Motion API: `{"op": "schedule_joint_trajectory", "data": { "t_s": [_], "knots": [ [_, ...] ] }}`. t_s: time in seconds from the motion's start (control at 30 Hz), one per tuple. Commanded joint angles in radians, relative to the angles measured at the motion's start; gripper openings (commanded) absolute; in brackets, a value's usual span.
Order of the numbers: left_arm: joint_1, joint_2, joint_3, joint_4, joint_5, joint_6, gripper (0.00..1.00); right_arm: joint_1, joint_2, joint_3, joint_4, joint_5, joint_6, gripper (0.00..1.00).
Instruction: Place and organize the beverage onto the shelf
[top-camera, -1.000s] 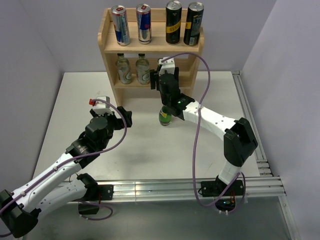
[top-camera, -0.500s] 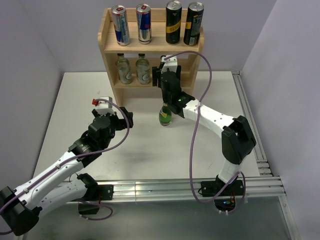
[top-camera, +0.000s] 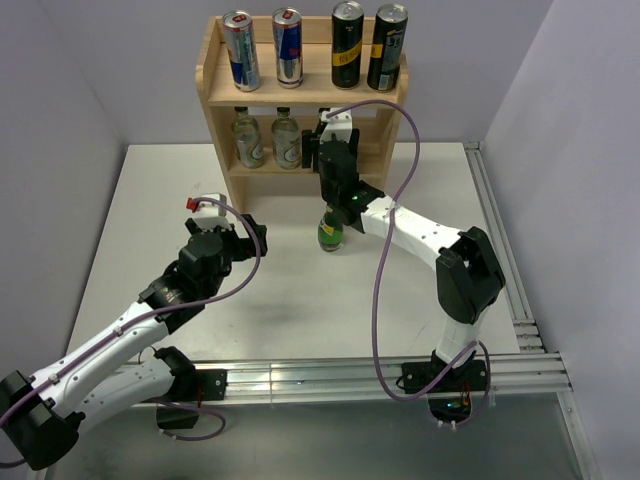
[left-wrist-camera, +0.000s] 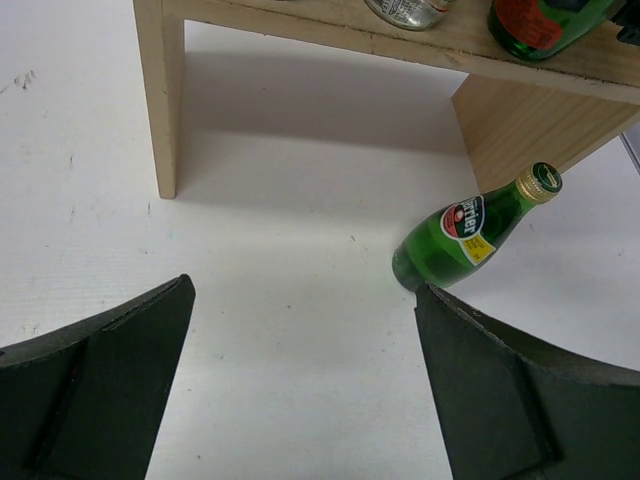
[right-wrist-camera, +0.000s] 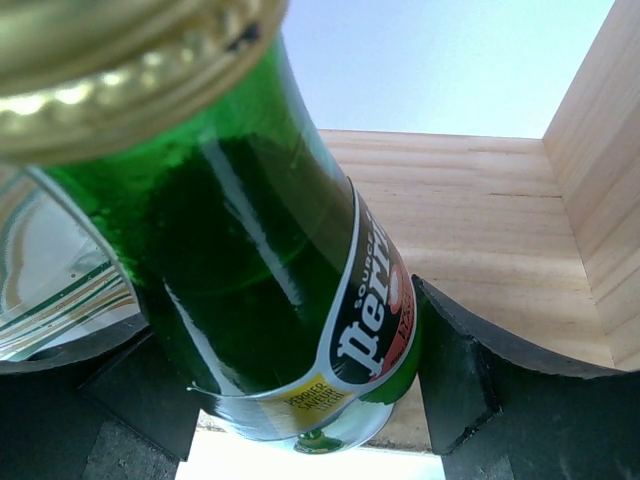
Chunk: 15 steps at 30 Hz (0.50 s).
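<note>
This is a robotics lab test cell, not a home or a shop. Two white-and-black jointed robot arms, the left arm (top-camera: 120, 335) and the right arm (top-camera: 425, 238), are bolted to a silver aluminium rail (top-camera: 320, 372) along the near edge of a flat white desk (top-camera: 300, 300). Plain pale lilac walls (top-camera: 50, 150) box the desk in on three sides. Purple cables (top-camera: 383, 300) loop loose off the arms. A small light-wood two-tier shelf (top-camera: 213, 75) at the back holds a few drink cans (top-camera: 240, 50) and glass bottles (top-camera: 248, 138).

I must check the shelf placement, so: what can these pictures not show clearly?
Left wrist view: the top edge cuts off the held green glass bottle and the light-wood shelf's upper tier.
Top view: the right gripper hides that bottle.
Right wrist view: its contact with the board is unclear.
</note>
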Motion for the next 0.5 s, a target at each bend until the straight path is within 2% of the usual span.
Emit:
{"op": "schedule_joint_trajectory", "data": {
  "t_s": [0.0, 0.03, 0.07, 0.13, 0.17, 0.23, 0.27, 0.33, 0.47],
  "knots": [
    [-0.003, 0.006, -0.002, 0.053, 0.006, 0.008, 0.99, -0.008, -0.018, 0.072, 0.167, 0.034, 0.004, 0.00],
    [-0.003, 0.008, -0.001, 0.053, 0.007, 0.008, 0.99, -0.008, -0.016, 0.072, 0.169, 0.036, 0.006, 0.06],
    [-0.003, 0.006, -0.001, 0.051, 0.007, 0.008, 0.99, -0.008, -0.016, 0.069, 0.172, 0.041, 0.004, 0.23],
    [-0.004, 0.006, 0.001, 0.053, 0.009, 0.008, 0.99, -0.008, -0.013, 0.068, 0.177, 0.039, 0.006, 0.39],
    [-0.003, 0.005, 0.001, 0.051, 0.009, 0.008, 0.99, -0.008, -0.012, 0.068, 0.177, 0.045, 0.003, 0.57],
    [-0.003, 0.000, 0.001, 0.050, 0.007, 0.008, 0.99, -0.007, -0.008, 0.068, 0.178, 0.050, 0.007, 0.68],
    [-0.003, 0.002, -0.001, 0.048, 0.007, 0.008, 1.00, -0.008, -0.007, 0.065, 0.180, 0.050, 0.006, 0.82],
    [-0.003, 0.002, 0.002, 0.047, 0.007, 0.008, 0.99, -0.008, -0.005, 0.068, 0.177, 0.051, 0.009, 0.92],
    [-0.003, 0.000, 0.002, 0.047, 0.009, 0.007, 0.99, -0.007, -0.005, 0.064, 0.180, 0.053, 0.006, 0.95]
  ]
}}
